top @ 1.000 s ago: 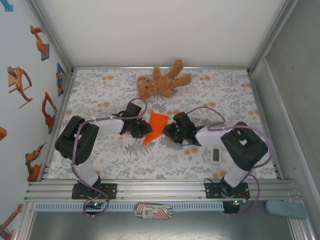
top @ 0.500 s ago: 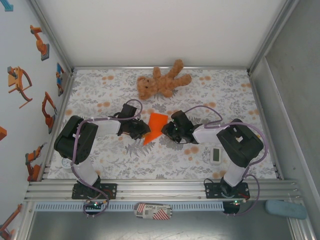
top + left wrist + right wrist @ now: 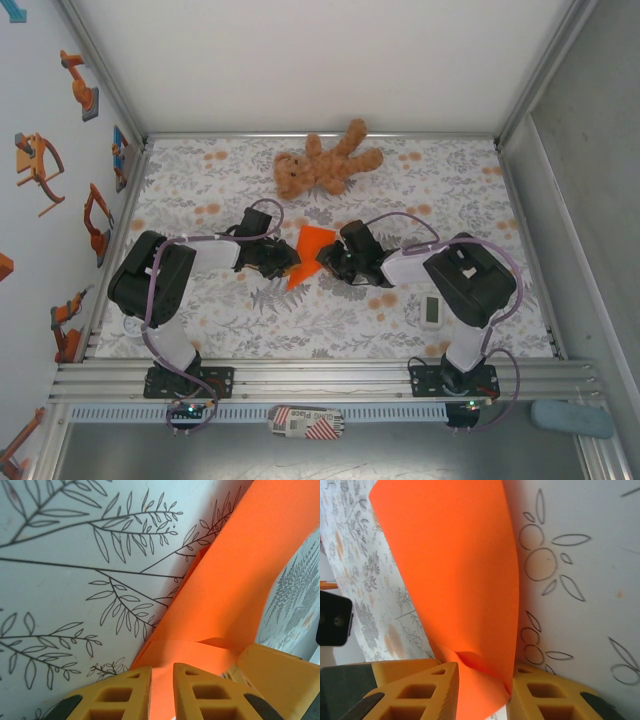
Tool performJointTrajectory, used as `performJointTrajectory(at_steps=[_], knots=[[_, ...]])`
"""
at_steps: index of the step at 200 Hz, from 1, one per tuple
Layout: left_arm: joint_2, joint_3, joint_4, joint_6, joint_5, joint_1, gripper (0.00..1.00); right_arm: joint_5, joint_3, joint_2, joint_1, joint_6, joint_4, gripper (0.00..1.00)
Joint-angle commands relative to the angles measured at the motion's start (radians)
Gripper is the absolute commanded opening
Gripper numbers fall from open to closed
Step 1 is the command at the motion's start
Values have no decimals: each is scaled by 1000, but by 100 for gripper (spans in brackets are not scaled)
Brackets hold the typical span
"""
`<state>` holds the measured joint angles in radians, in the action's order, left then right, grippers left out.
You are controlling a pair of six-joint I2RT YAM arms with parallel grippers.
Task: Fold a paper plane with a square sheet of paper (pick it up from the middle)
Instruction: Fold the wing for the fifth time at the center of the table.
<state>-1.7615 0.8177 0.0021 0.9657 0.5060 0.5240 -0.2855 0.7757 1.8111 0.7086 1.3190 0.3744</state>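
In the top view, the square sheet of paper lies at the middle of the frame as a narrow orange shape, broad at its upper end and pointed toward the lower left. The left hand touches its left edge and the right hand touches its right edge. Compared with one second ago, the right arm has swung toward the centre and its hand has come closer to the sheet. Both hands have closed a little but the right one is still moving, and the orange shape looks somewhat narrower. The teddy bear in the upper middle and the white gadget at the lower right have not moved. In the left wrist view, the left hand has its fingers pressed nearly together on a strip of the sheet, so it is pinching the paper. From there the paper rises off the desk in a curve toward the upper right. In the right wrist view, the right hand is not yet pinching the sheet, which bends upward from between its fingers and shows a small dent there. This probably means that only the left edge is now gripped and a fold toward the centre can begin soon, but no flat crease is made yet.
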Motion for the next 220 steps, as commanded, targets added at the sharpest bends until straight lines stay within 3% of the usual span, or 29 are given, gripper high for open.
performJointTrajectory(at_steps=[1, 44, 117, 137, 179, 220], knots=[[-24, -28, -46, 15, -26, -10, 21, -9, -16, 8, 2, 42, 88, 29], [-17, -22, -51, 10, -20, -17, 21, 5, -29, -2, -7, 28, 90, 24], [54, 7, -76, -25, -20, -18, 23, 24, -44, -40, -15, 23, 93, 2], [115, 9, -73, -65, -33, -13, 26, 40, -56, -79, -20, 8, 87, 0], [261, 29, -125, -255, -214, 77, 34, 96, -89, -198, -38, -11, 6, 0], [286, 41, -89, -442, -369, 207, 45, 129, -109, -284, -51, 28, -81, 0]])
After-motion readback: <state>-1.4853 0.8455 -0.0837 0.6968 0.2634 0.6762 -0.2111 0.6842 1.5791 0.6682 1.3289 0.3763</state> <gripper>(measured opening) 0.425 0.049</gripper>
